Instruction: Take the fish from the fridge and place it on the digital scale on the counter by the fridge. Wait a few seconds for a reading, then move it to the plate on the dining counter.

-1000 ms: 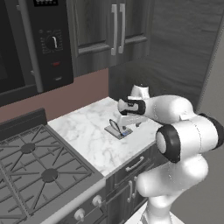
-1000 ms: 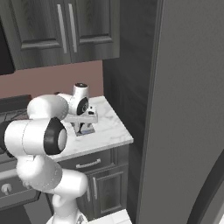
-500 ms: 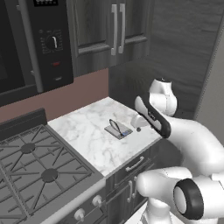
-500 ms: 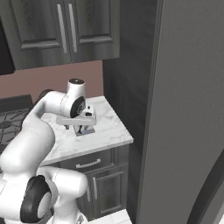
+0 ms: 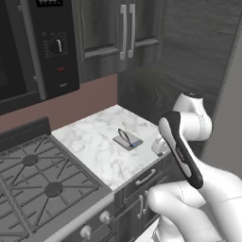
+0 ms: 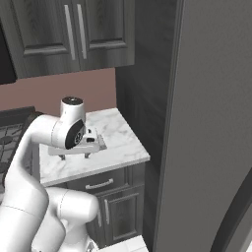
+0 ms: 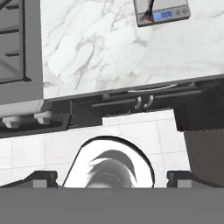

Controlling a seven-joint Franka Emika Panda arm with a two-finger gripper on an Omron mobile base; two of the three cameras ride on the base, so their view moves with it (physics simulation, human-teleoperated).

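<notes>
Hovering with my gripper spread wide and holding nothing, I hang off the counter's front edge, above its dark cabinet fronts. Ahead of my fingers, well apart from them, the fish lies on the digital scale on the marble. Beyond my hand stands the grey fridge

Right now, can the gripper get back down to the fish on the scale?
Probably yes. The fish lies on the scale on the counter, with nothing over or beside it. The gripper is open and pulled back past the counter's front edge, so it would have to swing in again.
</notes>
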